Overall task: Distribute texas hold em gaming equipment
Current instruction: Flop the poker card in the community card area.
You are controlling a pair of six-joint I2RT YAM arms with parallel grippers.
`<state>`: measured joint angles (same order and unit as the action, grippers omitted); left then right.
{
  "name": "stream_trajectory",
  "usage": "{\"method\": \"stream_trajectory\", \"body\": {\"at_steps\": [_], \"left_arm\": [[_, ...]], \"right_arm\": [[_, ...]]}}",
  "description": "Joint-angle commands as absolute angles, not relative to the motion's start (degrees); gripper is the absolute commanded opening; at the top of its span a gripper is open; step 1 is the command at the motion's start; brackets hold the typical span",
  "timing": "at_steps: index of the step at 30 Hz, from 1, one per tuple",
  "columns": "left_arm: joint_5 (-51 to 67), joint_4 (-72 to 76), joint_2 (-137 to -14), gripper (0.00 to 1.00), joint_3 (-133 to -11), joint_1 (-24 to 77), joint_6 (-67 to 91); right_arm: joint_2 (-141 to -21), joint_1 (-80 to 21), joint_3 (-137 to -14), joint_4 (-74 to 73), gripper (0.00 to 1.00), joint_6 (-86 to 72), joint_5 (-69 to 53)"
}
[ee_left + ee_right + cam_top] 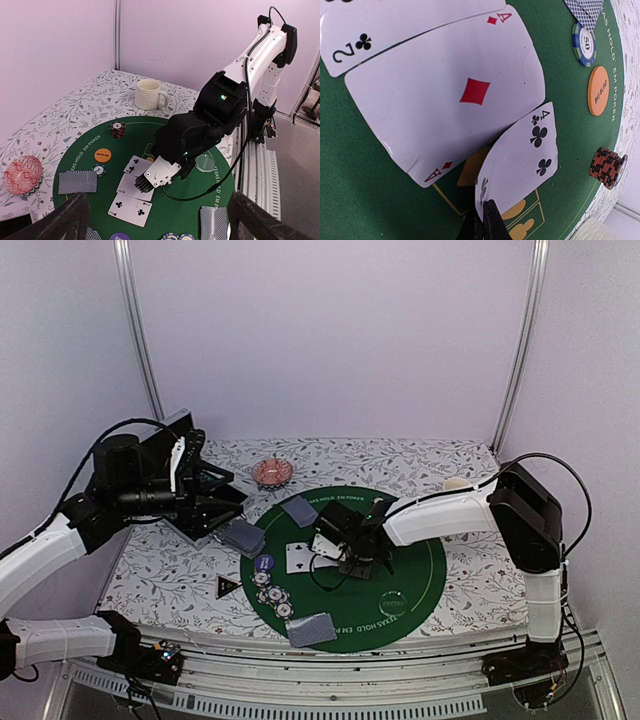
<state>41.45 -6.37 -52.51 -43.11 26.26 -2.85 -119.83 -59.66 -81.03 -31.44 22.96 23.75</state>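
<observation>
Four of clubs (532, 150) pinched at corner by right gripper (485, 214).

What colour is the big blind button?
It's an orange round button, clearest in the right wrist view.

Left arm (40, 555) raised and bent, left gripper (157, 200) spread wide apart; right arm (440, 515) stretched low and leftward, right gripper (487, 220) pinched closed on a playing card (525, 160).

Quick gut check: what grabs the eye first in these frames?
The round green poker mat fills the table's middle. At its centre the right tool pinches the corner of a four of clubs, beside a face-up ace of diamonds. A striped chip stack stands near the mat's edge.
</observation>
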Motion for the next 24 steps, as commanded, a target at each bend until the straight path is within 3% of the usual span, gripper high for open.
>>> {"method": "stream_trajectory", "body": {"at_steps": [1,7,16,24], "left_arm": [[41.3,-6.9,-52.1,0.98,-42.6,26.5,-3.4],[41.2,-7.0,-52.1,0.98,-42.6,26.5,-3.4],[40.7,-7.1,-52.0,0.98,-42.5,26.5,-3.7],[39.2,-7.4,-53.1,0.98,-42.5,26.5,-3.6]], "right_arm": [[-120.4,-60.4,-79.6,-32.7,0.03,22.4,22.5],[-120.2,-60.9,-80.3,-33.3,0.28,22.2,20.9],[-117.2,-61.8,-80.2,-34.7,0.44,22.2,19.4],[-109.9,-62.0,-80.1,-31.7,0.72,19.7,15.0]]}}
